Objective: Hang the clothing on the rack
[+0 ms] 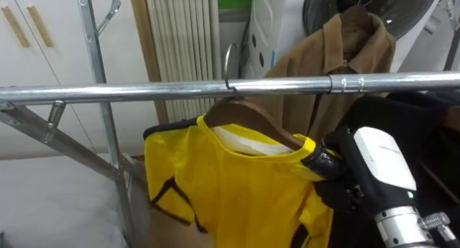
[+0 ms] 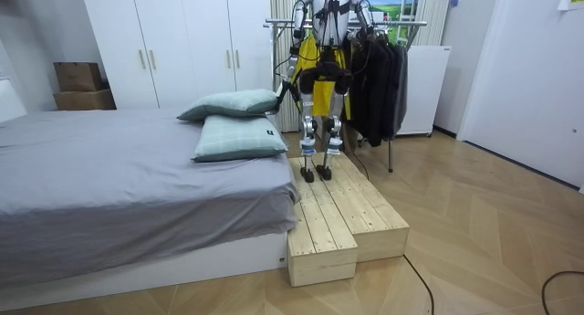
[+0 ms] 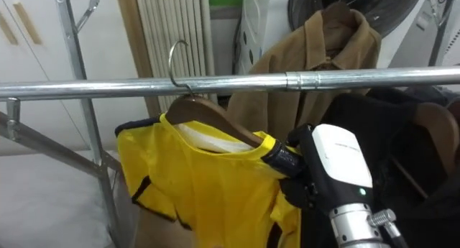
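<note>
Now my right robot hand is gripping the shirt's shoulder, at four o'clock from the hanger hooked on the rail.

A: Which furniture is shown?
B: A grey bed bearing two pillows is set before white wardrobes; a wooden platform is laid on the wood floor.
</note>
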`<state>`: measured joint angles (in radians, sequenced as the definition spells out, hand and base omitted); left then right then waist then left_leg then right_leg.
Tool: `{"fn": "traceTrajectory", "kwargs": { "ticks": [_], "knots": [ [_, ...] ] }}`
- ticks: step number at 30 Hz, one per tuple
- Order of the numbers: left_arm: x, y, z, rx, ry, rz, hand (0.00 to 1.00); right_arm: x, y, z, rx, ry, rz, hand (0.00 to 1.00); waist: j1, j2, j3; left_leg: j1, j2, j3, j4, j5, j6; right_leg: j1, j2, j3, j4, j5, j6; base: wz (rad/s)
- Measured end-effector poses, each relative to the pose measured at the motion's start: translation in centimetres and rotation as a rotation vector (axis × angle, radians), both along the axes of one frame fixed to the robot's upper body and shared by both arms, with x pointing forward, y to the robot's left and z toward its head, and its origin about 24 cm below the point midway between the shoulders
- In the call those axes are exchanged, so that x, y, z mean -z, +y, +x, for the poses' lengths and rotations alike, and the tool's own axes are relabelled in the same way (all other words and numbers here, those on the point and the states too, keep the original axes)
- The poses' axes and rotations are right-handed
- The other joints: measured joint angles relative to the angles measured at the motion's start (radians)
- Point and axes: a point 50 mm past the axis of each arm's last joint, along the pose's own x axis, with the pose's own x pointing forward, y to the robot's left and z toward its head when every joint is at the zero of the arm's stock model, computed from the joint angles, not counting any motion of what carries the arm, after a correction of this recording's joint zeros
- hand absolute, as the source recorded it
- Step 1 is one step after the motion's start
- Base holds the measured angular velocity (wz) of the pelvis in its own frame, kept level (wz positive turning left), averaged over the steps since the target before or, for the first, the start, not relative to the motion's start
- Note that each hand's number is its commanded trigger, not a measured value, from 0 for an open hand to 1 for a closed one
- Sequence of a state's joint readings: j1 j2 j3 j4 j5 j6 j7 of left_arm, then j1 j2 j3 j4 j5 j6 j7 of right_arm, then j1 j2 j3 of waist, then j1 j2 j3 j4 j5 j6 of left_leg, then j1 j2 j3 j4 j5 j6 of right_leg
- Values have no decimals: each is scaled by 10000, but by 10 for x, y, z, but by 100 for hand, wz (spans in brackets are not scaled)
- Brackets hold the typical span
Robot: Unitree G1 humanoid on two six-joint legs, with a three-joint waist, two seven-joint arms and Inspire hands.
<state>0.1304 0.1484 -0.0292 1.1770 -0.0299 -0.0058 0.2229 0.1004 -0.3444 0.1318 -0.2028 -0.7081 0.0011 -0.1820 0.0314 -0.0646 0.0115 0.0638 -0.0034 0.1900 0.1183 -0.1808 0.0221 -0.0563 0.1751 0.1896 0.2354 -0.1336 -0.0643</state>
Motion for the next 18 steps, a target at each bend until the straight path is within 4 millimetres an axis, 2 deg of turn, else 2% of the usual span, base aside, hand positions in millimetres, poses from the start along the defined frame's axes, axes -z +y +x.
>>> {"fn": "traceTrajectory", "kwargs": {
  "ticks": [4,9,11,13,18],
  "knots": [
    [0,0,0,11,4,-115,0,-3,2,0,-130,-61,-36,100,26,-27,16,1,-21,21,4,-39,61,-17,-3,64,-41,27,-46,-9],
    [0,-1,0,-8,-16,-142,0,-7,4,0,-224,-201,-97,100,39,-44,7,-12,-36,17,11,-43,68,11,9,208,-150,129,-260,-7],
    [0,0,0,-2,-14,-138,0,-12,6,0,-312,-423,-127,100,42,-61,3,-14,-86,6,35,-44,69,24,-5,293,-152,168,-700,-9],
    [0,-1,0,5,-13,-143,0,-14,7,1,-360,-514,-119,100,53,-64,6,-23,-100,0,87,-64,68,40,-4,385,-154,181,-897,-9],
    [0,0,-1,-51,8,-99,0,-15,7,1,-370,-531,36,100,51,-65,6,-92,-73,-33,188,-63,64,48,23,440,-168,223,-973,-5]
  ]
}}
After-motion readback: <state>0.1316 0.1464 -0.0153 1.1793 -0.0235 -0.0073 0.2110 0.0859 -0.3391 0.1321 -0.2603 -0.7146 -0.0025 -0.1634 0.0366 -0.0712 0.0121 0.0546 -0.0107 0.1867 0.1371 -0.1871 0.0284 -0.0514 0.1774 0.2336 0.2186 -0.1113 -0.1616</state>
